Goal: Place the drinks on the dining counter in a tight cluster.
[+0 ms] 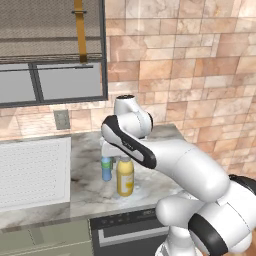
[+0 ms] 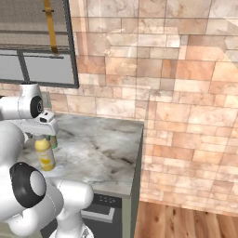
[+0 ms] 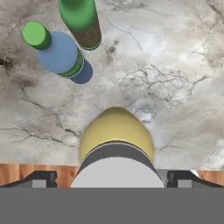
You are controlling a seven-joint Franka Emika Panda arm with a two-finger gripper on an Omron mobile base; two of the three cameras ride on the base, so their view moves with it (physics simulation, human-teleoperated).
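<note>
Three drinks stand close together on a marble counter against a brick wall. The tall yellow bottle with its grey cap is right under my gripper. The jaws stand open on either side of the cap, and I see no contact. The small blue bottle with a green cap and the slim dark green bottle stand just beyond it. From the base, the yellow bottle and the blue bottle sit below my hand. The dining counter is out of view.
A window with a blind hangs over the counter's left. A white ribbed panel lies left of the bottles. A dark appliance front sits under the counter. The counter ends at its right edge, with wood floor beyond.
</note>
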